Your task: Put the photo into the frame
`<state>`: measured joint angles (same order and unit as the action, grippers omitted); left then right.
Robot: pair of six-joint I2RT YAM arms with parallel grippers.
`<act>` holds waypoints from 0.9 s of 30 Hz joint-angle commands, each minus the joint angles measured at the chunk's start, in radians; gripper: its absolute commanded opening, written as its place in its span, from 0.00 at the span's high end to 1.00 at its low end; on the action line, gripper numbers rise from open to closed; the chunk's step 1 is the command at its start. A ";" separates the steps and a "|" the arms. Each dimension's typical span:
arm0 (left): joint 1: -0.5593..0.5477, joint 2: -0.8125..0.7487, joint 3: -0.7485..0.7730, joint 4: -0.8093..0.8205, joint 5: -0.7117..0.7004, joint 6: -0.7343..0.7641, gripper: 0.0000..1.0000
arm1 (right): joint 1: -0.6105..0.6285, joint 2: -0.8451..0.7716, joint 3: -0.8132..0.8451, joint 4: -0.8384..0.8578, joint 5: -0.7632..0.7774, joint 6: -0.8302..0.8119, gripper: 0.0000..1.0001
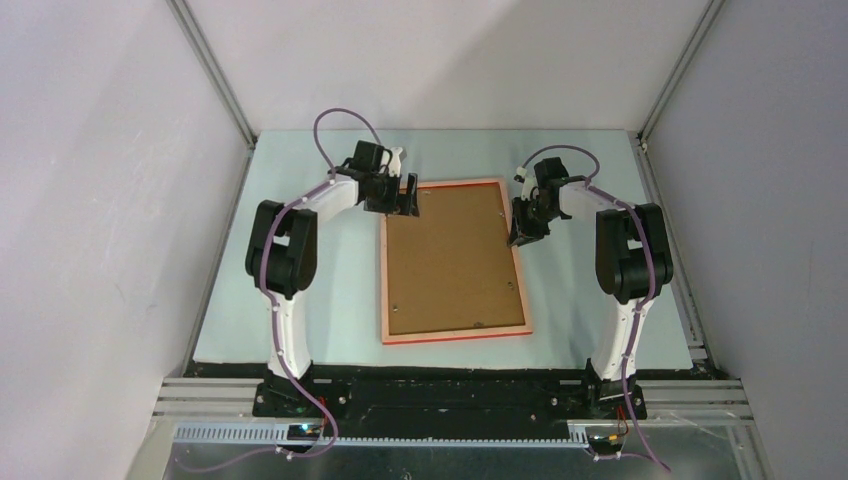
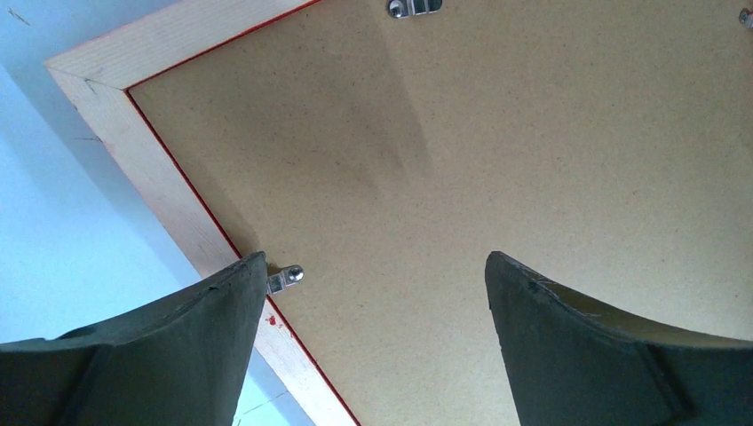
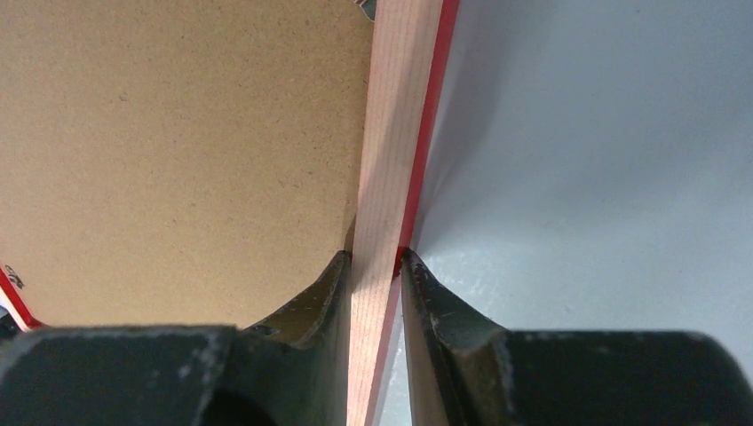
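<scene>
Left gripper [image 1: 405, 205], seen from overhead, hangs with its jaws spread wide and empty over the far-left corner of the frame [image 1: 384, 285]. The frame lies back-up on the table [image 1: 345, 300] between the two arms. The right gripper [image 1: 525, 232] is down on the opposite long rail, near the far-right corner. A brown backing board [image 1: 450, 260] fills the frame's opening. The photo shows nowhere, and whether it sits under the board cannot be told.

From the left wrist, the left gripper [image 2: 375, 266] is released, with nothing between its fingers. The frame's [image 2: 158, 177] pale wooden corner lies ahead and to its left, and the backing board [image 2: 497, 133] lies directly beneath it. A small metal turn clip [image 2: 286, 279] sits just beside the left fingertip, at the rail's inner edge.

From the right wrist, the right gripper [image 3: 375, 257] is clenched on the frame's [image 3: 391, 133] rail. One finger is on the inner side over the backing board [image 3: 178, 160], the other on the red outer edge. Bare table [image 3: 604, 177] lies off to its right.

The frame looks light, stiff and thin-railed. A pinch across a rail is a fair hold, though one grip near a corner may let it twist. The board sits flush and offers little to grip, so its clips probably need turning first. A paper print would be flimsy and crease easily, and is best taken by a margin.
</scene>
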<state>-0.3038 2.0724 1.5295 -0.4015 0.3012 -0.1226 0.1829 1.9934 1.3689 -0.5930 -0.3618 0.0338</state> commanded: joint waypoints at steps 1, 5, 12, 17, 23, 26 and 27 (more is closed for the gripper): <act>-0.011 -0.031 -0.035 -0.068 0.030 0.007 0.04 | -0.015 -0.001 -0.014 0.012 0.032 -0.006 1.00; -0.012 -0.032 -0.042 -0.073 0.033 0.014 0.05 | -0.013 0.000 -0.014 0.012 0.032 -0.006 1.00; -0.014 -0.041 -0.054 -0.090 0.048 0.030 0.06 | -0.014 0.004 -0.014 0.017 0.036 -0.001 1.00; -0.014 -0.044 -0.054 -0.113 0.051 0.050 0.07 | -0.015 0.008 -0.006 0.015 0.033 -0.002 1.00; -0.016 -0.047 -0.065 -0.142 0.065 0.068 0.09 | -0.014 0.011 -0.003 0.013 0.035 -0.003 1.00; -0.015 -0.055 -0.079 -0.153 0.073 0.077 0.10 | -0.014 0.013 -0.002 0.013 0.035 -0.002 1.00; -0.016 -0.057 -0.083 -0.156 0.077 0.082 0.10 | -0.015 0.012 -0.002 0.013 0.035 -0.002 1.00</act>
<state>-0.3054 2.0453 1.4925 -0.4320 0.3298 -0.0601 0.1764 1.9934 1.3689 -0.5930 -0.3603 0.0334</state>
